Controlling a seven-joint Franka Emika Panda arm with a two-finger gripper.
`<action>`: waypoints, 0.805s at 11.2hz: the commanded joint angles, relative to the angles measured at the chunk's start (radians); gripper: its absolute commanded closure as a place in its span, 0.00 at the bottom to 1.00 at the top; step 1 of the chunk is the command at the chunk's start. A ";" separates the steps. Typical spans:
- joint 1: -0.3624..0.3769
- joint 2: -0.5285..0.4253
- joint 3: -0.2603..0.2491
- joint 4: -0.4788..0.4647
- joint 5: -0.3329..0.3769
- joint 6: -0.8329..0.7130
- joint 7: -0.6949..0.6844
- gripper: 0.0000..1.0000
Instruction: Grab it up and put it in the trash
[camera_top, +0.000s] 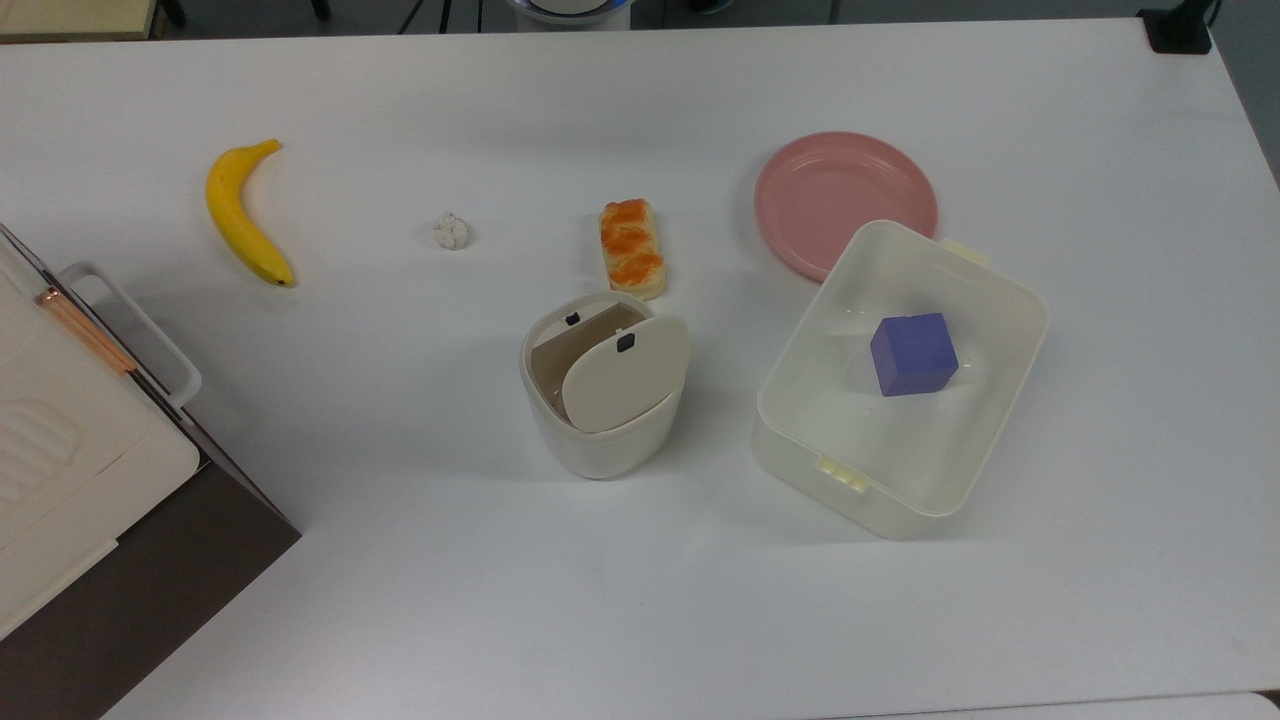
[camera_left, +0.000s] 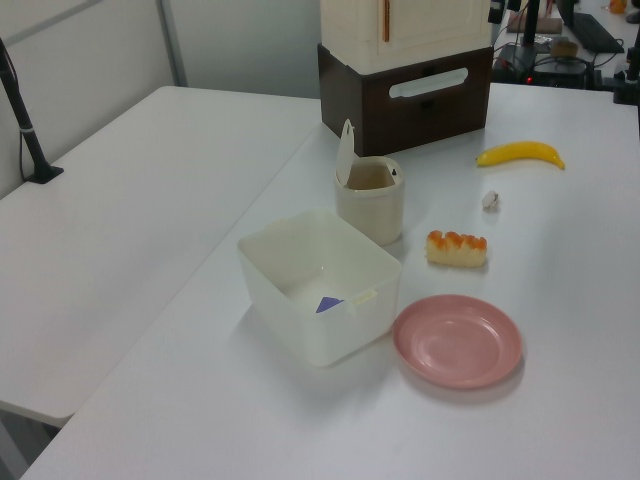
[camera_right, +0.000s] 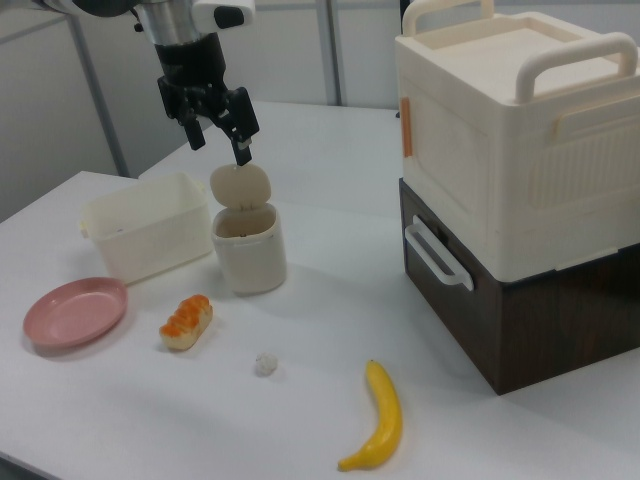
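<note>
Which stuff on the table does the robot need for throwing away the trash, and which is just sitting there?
Needed:
paper wad
bin, lid tilted open
gripper, fingers open

Just sitting there:
banana
bread slice
pink plate
cream container holding a purple cube
stacked boxes
</note>
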 joint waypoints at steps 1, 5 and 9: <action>0.013 -0.011 -0.013 -0.001 0.017 -0.044 -0.009 0.00; 0.015 -0.012 -0.010 0.005 0.005 -0.088 -0.012 0.00; 0.015 -0.012 -0.005 0.005 -0.003 -0.090 -0.012 0.00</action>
